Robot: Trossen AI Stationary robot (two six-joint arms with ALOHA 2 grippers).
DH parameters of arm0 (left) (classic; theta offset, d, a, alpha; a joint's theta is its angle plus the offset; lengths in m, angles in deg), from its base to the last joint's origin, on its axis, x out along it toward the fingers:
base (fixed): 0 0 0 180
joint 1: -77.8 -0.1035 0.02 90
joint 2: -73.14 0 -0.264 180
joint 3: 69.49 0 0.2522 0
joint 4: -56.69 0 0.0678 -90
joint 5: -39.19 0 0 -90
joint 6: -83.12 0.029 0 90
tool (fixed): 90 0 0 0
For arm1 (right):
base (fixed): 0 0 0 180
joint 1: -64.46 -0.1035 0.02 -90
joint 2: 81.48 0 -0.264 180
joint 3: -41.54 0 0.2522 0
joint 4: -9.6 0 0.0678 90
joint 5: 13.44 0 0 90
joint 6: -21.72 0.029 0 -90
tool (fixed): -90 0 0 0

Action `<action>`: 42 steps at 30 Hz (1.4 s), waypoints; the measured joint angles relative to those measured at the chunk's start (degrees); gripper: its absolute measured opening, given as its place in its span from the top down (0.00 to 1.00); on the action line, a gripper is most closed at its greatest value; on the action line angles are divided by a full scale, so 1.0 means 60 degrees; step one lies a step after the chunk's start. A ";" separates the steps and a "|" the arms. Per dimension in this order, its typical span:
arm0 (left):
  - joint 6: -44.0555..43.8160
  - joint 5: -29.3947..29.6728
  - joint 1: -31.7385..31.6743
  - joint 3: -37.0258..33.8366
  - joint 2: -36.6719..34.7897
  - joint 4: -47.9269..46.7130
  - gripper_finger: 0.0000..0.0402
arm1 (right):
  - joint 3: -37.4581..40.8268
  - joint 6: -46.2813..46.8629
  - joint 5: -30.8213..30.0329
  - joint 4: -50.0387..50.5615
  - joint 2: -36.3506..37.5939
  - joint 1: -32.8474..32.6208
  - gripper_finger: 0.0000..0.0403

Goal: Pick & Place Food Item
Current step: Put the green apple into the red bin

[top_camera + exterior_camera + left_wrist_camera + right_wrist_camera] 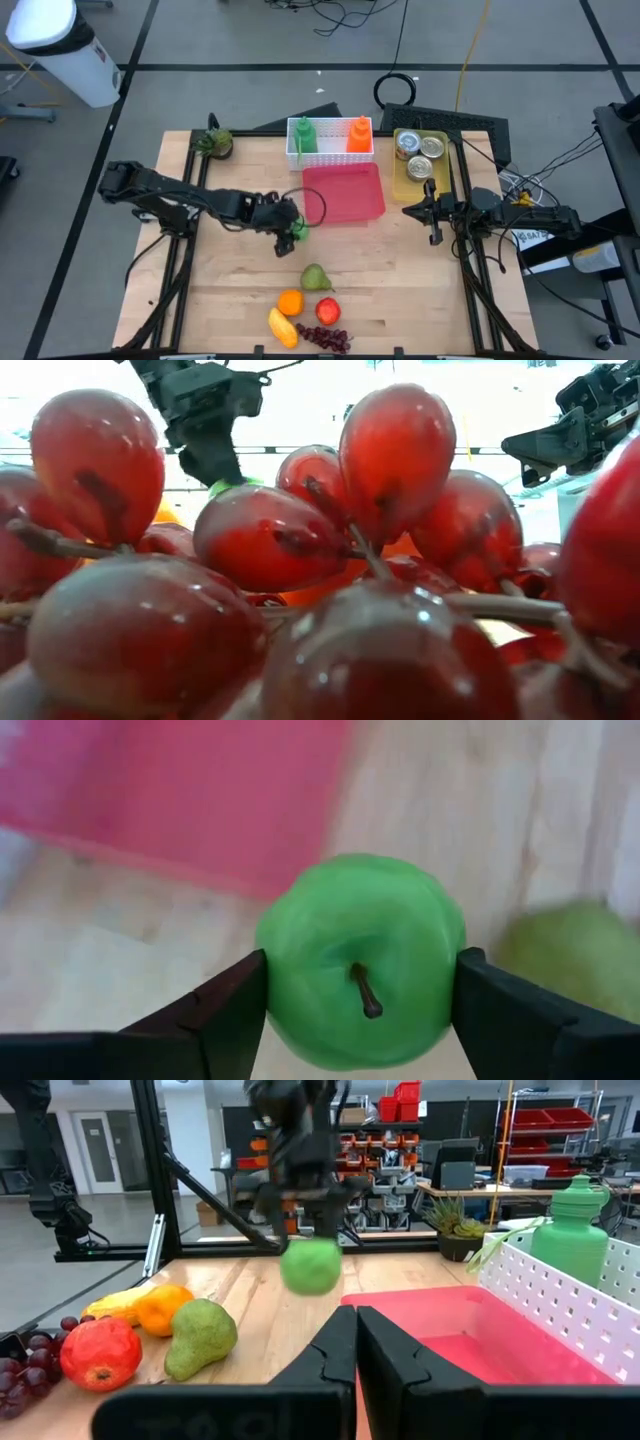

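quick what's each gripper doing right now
Left gripper: closed on the green apple, lifted beside the pink tray.
Right gripper: closed, empty, at the table's right side.

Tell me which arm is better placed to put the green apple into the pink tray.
Left. Its pincer already grips the round green apple beside the flat pink plastic tray. The right pincer is shut and empty.

Red grapes (300, 560) crowd your low view.
Behind them you see the left gripper (215, 465) hanging from above, a sliver of green apple (228, 485) beneath it; the right gripper (560, 445) hovers opposite.
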 joint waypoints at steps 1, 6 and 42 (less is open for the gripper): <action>0.0016 0.0124 -0.0115 0.0129 -0.0085 -0.0054 0.32 | 0.0000 -0.0003 0.0004 0.0012 0.0000 0.0000 1.00; 0.1069 0.0188 -0.0827 0.1285 -0.0175 -0.0537 0.31 | 0.0000 0.0000 0.0004 0.0009 -0.0004 0.0000 1.00; 0.3108 -0.0988 -0.3872 0.2873 0.3008 -0.1846 0.31 | -0.0007 -0.0002 0.0004 0.0004 -0.0002 0.0000 1.00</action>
